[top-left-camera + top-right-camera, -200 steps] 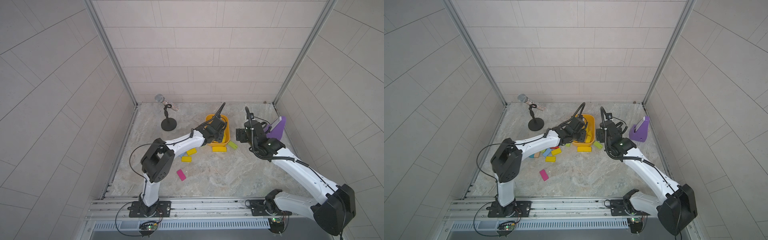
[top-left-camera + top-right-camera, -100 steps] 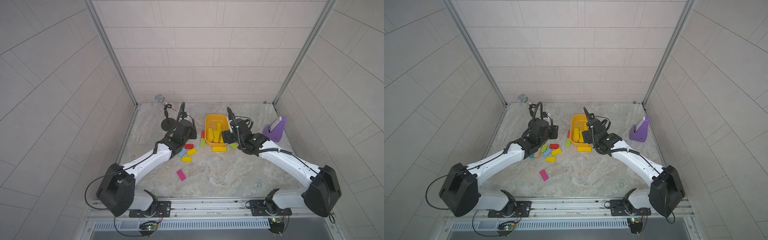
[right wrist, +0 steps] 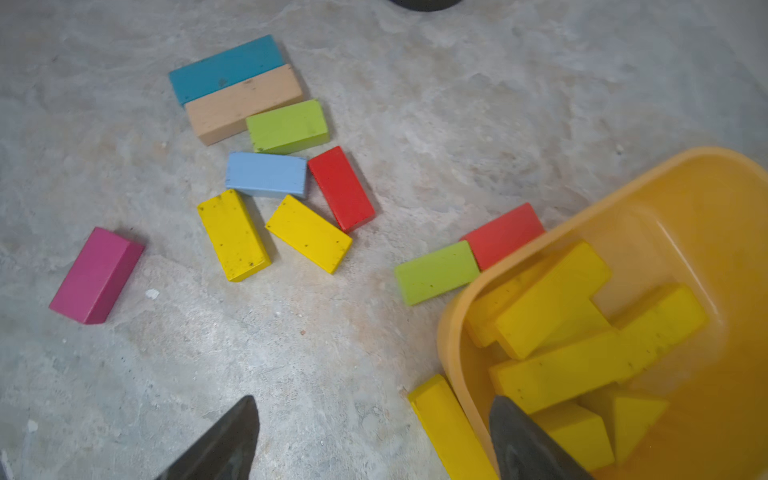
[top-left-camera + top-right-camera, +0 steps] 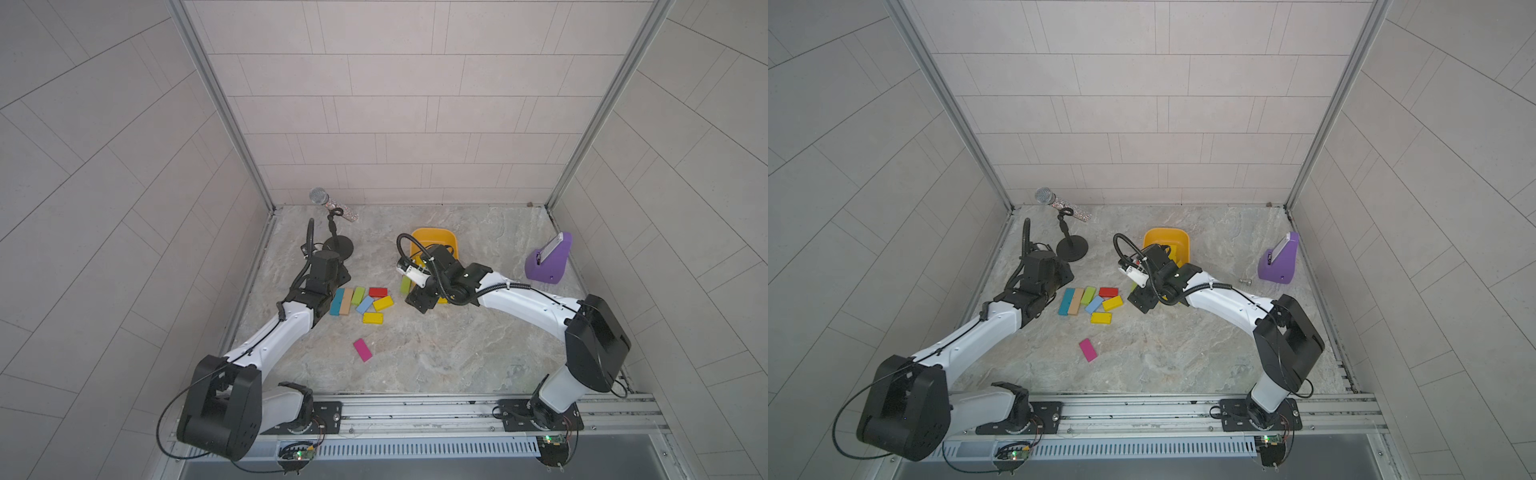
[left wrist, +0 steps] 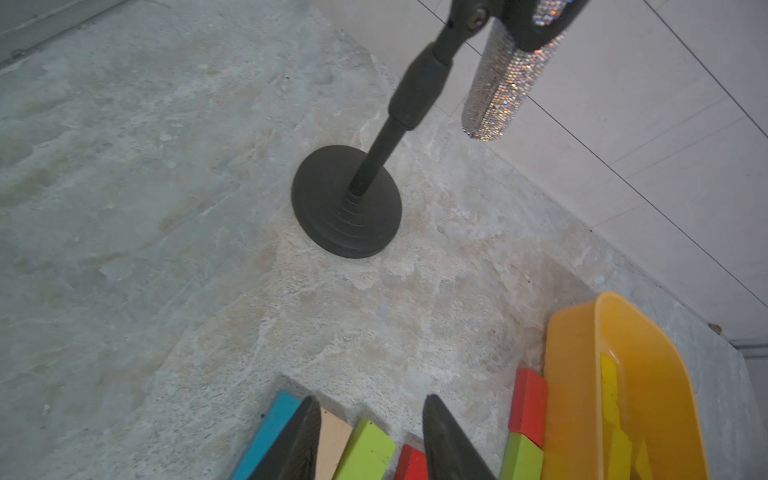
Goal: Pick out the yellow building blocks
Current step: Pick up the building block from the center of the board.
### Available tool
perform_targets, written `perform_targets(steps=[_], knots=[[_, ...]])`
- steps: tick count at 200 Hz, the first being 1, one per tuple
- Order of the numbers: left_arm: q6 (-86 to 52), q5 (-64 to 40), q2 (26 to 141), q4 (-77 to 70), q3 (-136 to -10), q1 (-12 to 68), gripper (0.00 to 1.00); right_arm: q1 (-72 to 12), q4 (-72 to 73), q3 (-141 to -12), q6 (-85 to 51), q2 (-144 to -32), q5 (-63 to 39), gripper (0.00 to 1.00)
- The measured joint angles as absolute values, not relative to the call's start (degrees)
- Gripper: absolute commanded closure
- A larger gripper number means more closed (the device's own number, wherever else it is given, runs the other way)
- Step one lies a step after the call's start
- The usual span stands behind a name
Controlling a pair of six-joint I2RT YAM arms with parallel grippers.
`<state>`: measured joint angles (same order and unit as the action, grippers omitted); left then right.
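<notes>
1. The right gripper (image 3: 374,401) has its jaws wide apart and holds nothing.
2. In the right wrist view, 1 of its fingers (image 3: 528,444) shows in front of the rim of the orange-yellow tub (image 3: 451,332).
3. A pile of yellow building blocks (image 3: 552,303) lies inside the tub. They are flat bars that lean on each other, plus 1 small yellow wedge (image 3: 636,415).
4. The yellow block by the tub (image 3: 446,424) lies on the floor, right against the tub's outer wall. In the right wrist view it shows between the 2 fingers, close to the finger at the rim.
5. The 2 loose yellow blocks (image 3: 232,235) (image 3: 308,233) lie flat on the floor, farther out in front of the right gripper. They are just beside the light blue block (image 3: 266,174) and the red block (image 3: 341,188).
6. In both top views these 2 blocks (image 4: 382,303) lie between the 2 arms.
7. The left gripper (image 5: 371,401) has its jaws a little apart, with nothing between them.
8. Its fingers show over the teal block (image 5: 268,432), the lime-green block (image 5: 368,451) and a bit of red. The tub with its yellow bars is off to 1 side of it, not touching.
</notes>
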<state>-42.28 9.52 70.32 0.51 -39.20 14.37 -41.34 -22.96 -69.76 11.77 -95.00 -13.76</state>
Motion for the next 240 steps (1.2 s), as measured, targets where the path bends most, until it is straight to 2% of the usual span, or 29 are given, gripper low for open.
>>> perform_targets(steps=[76, 169, 240], knots=[[-45.3, 10.7, 67.3, 1.6, -37.0, 11.0, 0.54, -41.4, -28.5, -82.6, 23.3, -109.4, -20.4, 0.24], [-46.8, 11.7, 66.8, 2.2, -35.9, 10.4, 0.54, -43.1, -33.2, -93.2, 24.6, -119.5, -20.3, 0.25], [-47.3, 12.1, 66.8, 2.6, -35.9, 10.4, 0.54, -43.5, -35.5, -95.9, 24.9, -123.2, -20.4, 0.26]])
